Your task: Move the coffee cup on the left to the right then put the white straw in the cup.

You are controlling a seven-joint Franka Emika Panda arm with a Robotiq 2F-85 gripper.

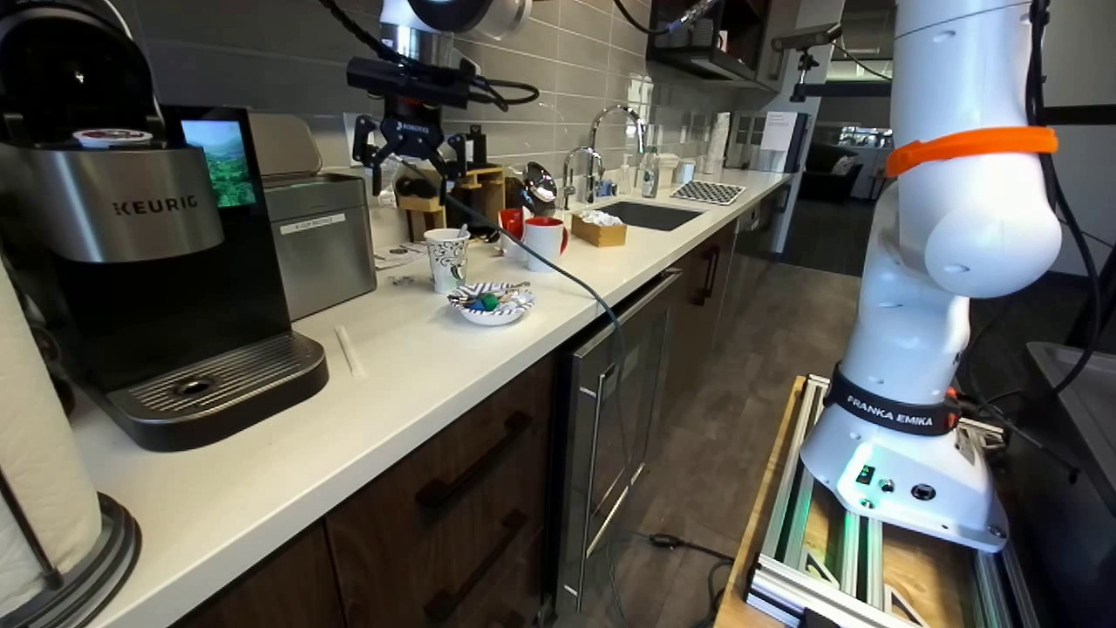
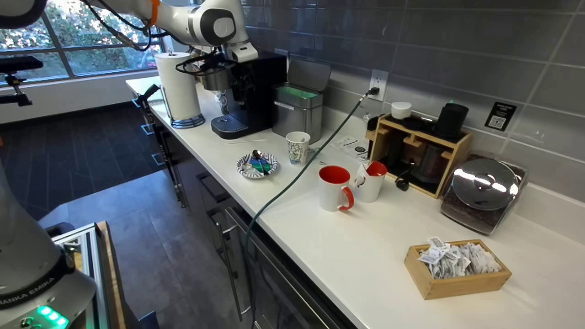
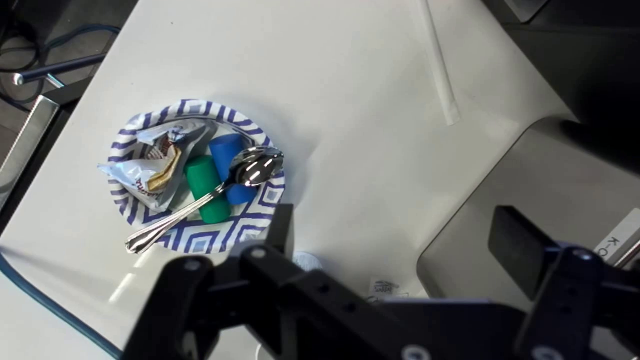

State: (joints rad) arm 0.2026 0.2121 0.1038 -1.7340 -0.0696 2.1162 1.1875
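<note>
The coffee cup, white with a bluish-grey print, stands upright on the counter behind the patterned dish, also in an exterior view. The white straw lies flat near the coffee machine, also in an exterior view and the wrist view. My gripper hangs well above the counter over the cup's area, fingers spread and empty. In the wrist view my gripper is open; a pale round shape beside its left finger may be the cup, mostly hidden behind the finger.
A blue-patterned dish holds a spoon, cylinders and a wrapper. A coffee machine and metal bin stand beside the straw. A cable crosses the counter. Two red-lined mugs and a packet box stand farther along.
</note>
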